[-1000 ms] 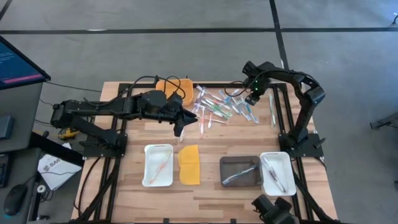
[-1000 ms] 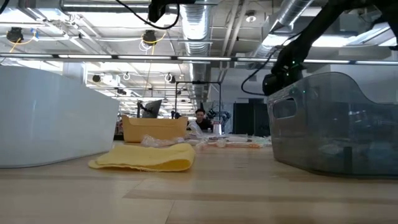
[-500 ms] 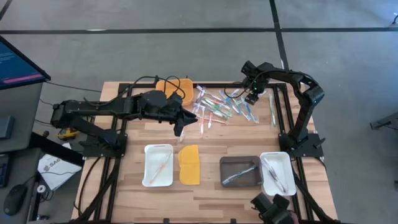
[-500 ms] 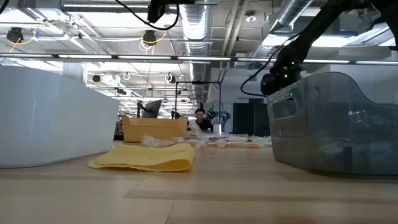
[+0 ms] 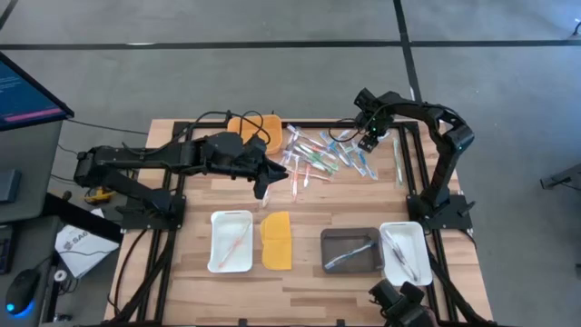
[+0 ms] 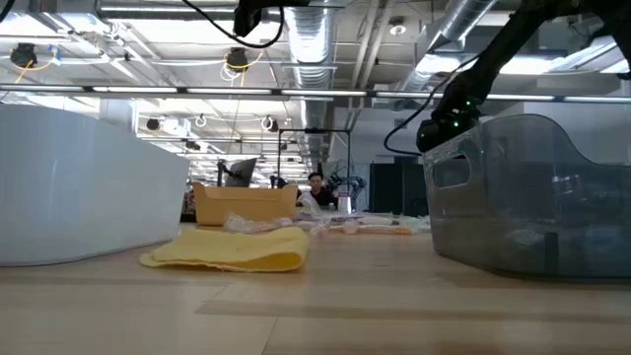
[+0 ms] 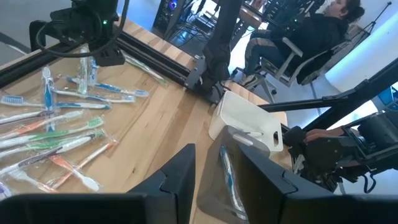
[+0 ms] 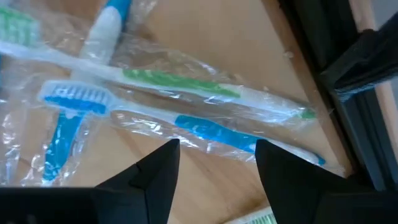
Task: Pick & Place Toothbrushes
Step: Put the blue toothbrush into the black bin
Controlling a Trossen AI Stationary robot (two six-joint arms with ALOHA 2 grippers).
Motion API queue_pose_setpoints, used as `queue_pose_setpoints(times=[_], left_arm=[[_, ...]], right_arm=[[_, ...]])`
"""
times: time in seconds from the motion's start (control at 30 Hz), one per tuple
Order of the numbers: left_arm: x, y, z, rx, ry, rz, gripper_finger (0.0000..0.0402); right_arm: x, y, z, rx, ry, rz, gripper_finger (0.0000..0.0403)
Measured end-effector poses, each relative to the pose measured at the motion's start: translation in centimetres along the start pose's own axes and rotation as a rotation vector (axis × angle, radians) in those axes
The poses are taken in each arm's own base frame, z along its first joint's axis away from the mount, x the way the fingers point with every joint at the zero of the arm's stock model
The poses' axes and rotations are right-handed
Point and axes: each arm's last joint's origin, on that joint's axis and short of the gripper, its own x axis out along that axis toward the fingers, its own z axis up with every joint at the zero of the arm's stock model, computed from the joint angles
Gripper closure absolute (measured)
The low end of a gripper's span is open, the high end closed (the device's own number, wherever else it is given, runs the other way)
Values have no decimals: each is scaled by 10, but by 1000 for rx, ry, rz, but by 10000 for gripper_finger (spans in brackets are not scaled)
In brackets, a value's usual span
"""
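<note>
Fingers of my right gripper [image 8: 214, 163] stand apart, empty, over the far-right edge of the heap of thin plastic-wrapped toothbrushes [image 5: 322, 154], just above a blue-handled one [image 8: 205, 129] and a green-handled one [image 8: 180, 83]. My left gripper [image 5: 264, 184] hovers mid-table beside the heap, jaws parted, holding nothing.

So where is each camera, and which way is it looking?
High view: above the table, looking straight down; shows both arms, the left gripper and right gripper by the toothbrushes.
Low view: at table-top height, looking level across into the room; the right arm comes in from above.
Left wrist view: on the left arm, looking past its own dark fingers across the table.
Right wrist view: on the right arm, looking down at wrapped toothbrushes between open fingers.
Shared: high and left wrist views both show the toothbrush pile.
</note>
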Motion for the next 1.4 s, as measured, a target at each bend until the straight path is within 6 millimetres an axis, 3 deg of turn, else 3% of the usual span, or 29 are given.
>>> queue_pose_setpoints(times=[0.43,0.67,1.4], left_arm=[[0,0,0,5,-5,12,294],[0,0,0,7,-5,12,294],[0,6,3,-1,-15,32,294]], right_arm=[[1,-5,1,-21,-19,-6,206],[14,-2,2,-32,49,-13,202],[14,-4,1,-15,64,-29,227]])
